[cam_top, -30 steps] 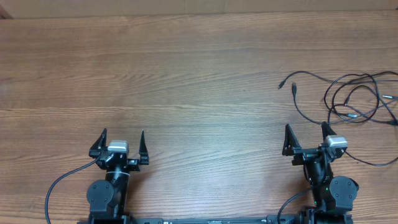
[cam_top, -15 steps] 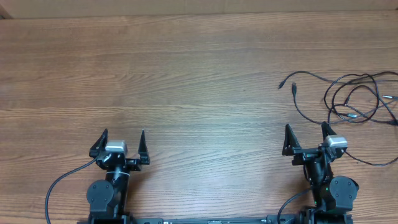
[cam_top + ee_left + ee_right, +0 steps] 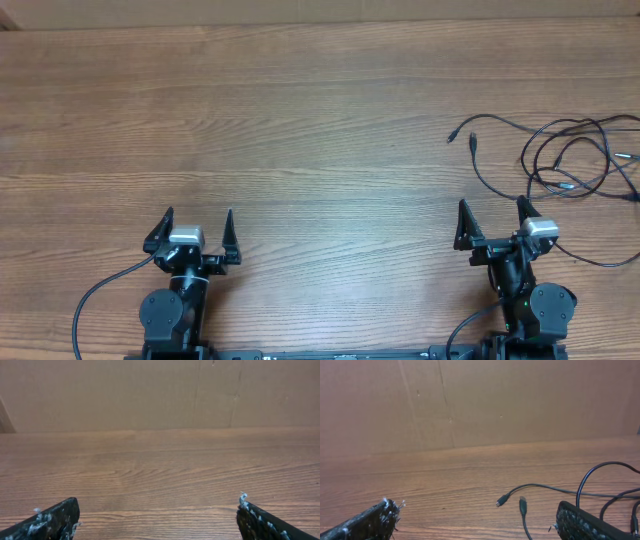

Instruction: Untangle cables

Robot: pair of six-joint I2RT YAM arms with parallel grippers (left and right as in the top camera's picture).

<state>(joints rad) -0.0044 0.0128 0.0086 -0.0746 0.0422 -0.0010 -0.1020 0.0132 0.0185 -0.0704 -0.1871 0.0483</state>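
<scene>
as i judge it, nothing of the untangling is done: the cables [image 3: 575, 160] lie in one looped, crossing heap at about 3 o'clock on the worktop [image 3: 300, 120], with two plug ends [image 3: 471, 139] trailing toward the centre. all the separating is left. the left arm's fingers [image 3: 230, 230], at 7 o'clock, and the right arm's fingers [image 3: 463, 225], at 5 o'clock near the heap, are spread wide and hold nothing. no container shows in any view.
</scene>
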